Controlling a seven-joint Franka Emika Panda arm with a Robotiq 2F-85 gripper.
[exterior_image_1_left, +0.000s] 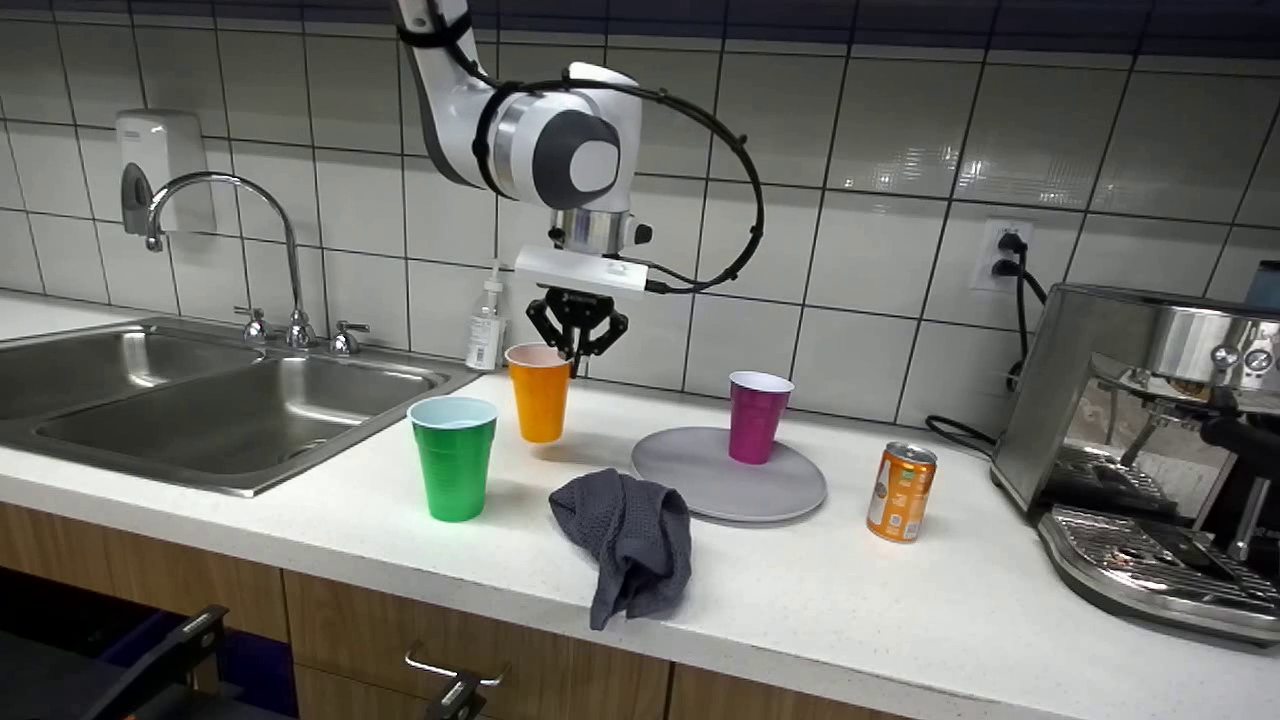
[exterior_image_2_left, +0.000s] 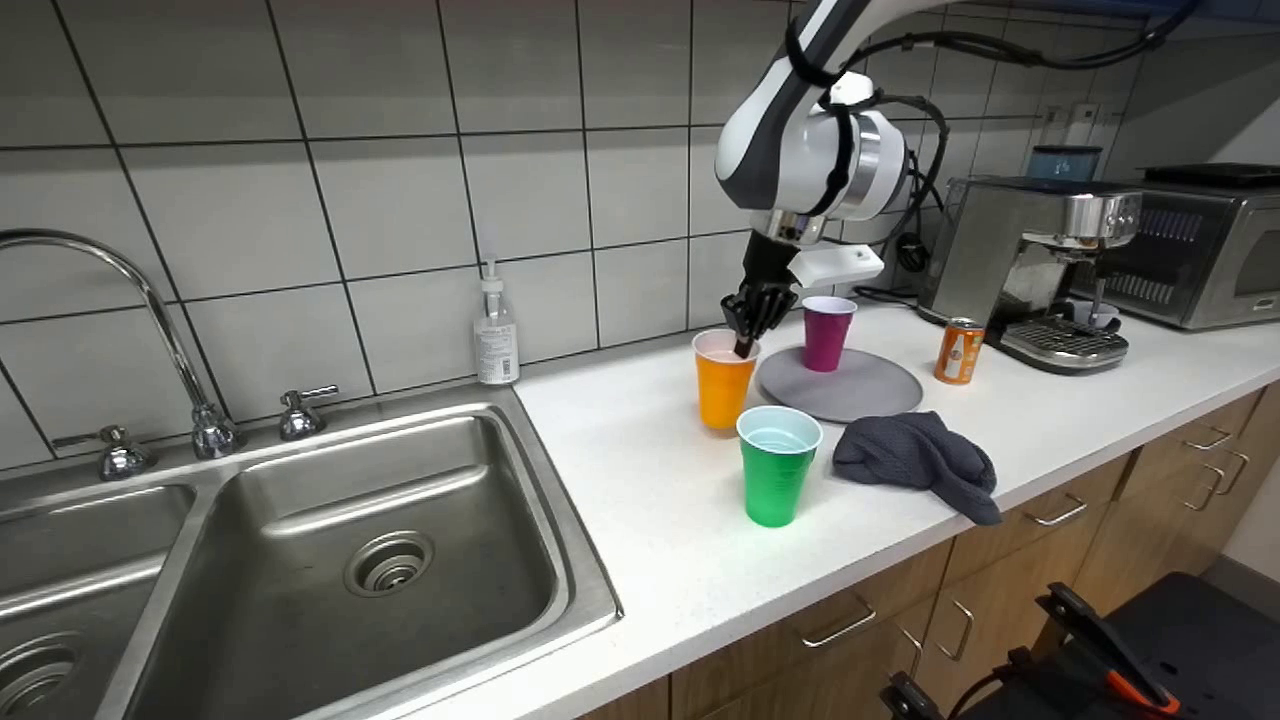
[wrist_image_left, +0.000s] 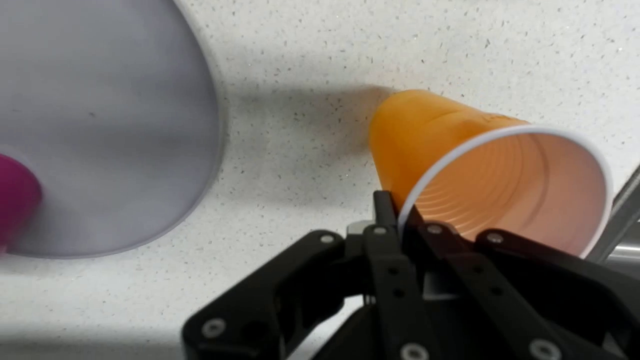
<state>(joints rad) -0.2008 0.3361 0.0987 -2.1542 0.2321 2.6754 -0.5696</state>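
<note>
Over wht counter (exterior_image_1_left: 800, 590), blk fingers (wrist_image_left: 384, 237) pinched nrly tog. on orange cup (wrist_image_left: 425, 135) at rim, one inside, one outside.

An orange cup (exterior_image_1_left: 540, 403), white-rimmed and pale inside, is roughly upright left of the gray plate (exterior_image_1_left: 690, 478), its rim pinched by the gripper (wrist_image_left: 400, 214).

white-and-grey arm (exterior_image_1_left: 545, 140), black claw (wrist_image_left: 398, 212)
</note>
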